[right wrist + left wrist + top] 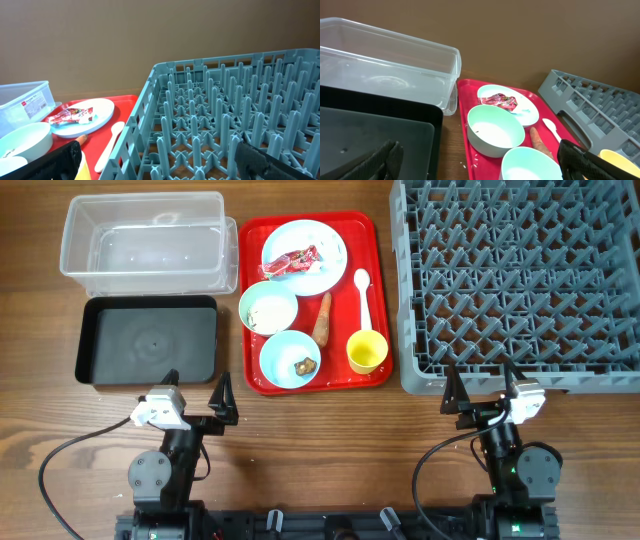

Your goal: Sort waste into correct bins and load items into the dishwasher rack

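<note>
**Left side.** A clear plastic rectangular tub (148, 242) stands at the far left, with a shallower black rectangular tray (148, 340) just in front of it. Both are empty. The left gripper (200, 382) hovers well above the wooden table (330, 430), near the black tray's front edge. Its jaws are spread wide and grip nothing.

**Centre.** A flat red serving tray (342, 310) carries all the items.
- A round white plate (322, 238) sits at the back, with a crumpled red-and-white wrapper (291, 263) lying on it.
- A small pale blue bowl (268, 308) holds loose white rice grains (266, 316).
- A second pale blue bowl (288, 355), nearer the arms, holds a small brown food lump (304, 365).
- An orange-brown carrot-like stick (322, 320) lies on the tray between the bowls and a white plastic spoon (363, 292).
- A small yellow cup (367, 351) stands upright at the near right corner.

**Right side.** The large square grey plastic dishwasher rack (520, 280) stands beside the red tray, its pegs bare. The right gripper (481, 380) sits at the rack's near edge, jaws fully parted and empty.

**Assessment.** No sorting appears to have begun. The first step in hand is clearing the waste. The next move likely calls for the left arm to reach across to the plate and close on the wrapper. The bowls will probably need tipping before they are racked.
</note>
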`<control>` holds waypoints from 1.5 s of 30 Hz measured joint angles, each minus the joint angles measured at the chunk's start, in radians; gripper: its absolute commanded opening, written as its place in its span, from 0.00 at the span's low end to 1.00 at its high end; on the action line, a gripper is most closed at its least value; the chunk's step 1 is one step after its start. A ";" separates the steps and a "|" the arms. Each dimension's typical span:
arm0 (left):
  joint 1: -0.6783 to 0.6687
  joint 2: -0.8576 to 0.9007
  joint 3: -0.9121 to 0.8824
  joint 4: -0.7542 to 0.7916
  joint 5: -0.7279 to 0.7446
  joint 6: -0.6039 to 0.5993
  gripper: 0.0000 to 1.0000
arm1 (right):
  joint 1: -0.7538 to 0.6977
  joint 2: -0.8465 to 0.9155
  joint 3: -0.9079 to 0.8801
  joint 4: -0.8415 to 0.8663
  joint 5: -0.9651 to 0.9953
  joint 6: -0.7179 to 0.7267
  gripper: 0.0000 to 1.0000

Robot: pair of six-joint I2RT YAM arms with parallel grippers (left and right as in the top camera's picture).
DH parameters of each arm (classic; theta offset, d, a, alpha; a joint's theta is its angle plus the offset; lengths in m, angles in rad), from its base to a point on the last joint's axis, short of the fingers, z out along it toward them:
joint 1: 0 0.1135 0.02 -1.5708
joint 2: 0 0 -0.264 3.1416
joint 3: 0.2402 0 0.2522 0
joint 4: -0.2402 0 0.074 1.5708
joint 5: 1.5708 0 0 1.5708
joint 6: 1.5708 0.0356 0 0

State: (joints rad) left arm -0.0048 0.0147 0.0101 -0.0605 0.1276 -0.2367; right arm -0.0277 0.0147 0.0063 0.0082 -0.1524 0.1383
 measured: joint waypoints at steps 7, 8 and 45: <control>0.000 0.000 0.000 0.000 0.000 0.000 1.00 | 0.000 0.000 0.000 0.000 0.000 0.000 1.00; 0.000 0.000 0.000 0.000 0.000 0.000 1.00 | 0.000 0.000 0.000 0.000 0.000 0.000 1.00; 0.000 0.000 0.000 0.006 0.007 0.000 1.00 | 0.000 0.000 0.000 0.047 -0.021 0.007 1.00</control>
State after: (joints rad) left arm -0.0048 0.0147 0.0101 -0.0544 0.1349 -0.2367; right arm -0.0280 0.0147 0.0063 0.0547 -0.1730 0.1455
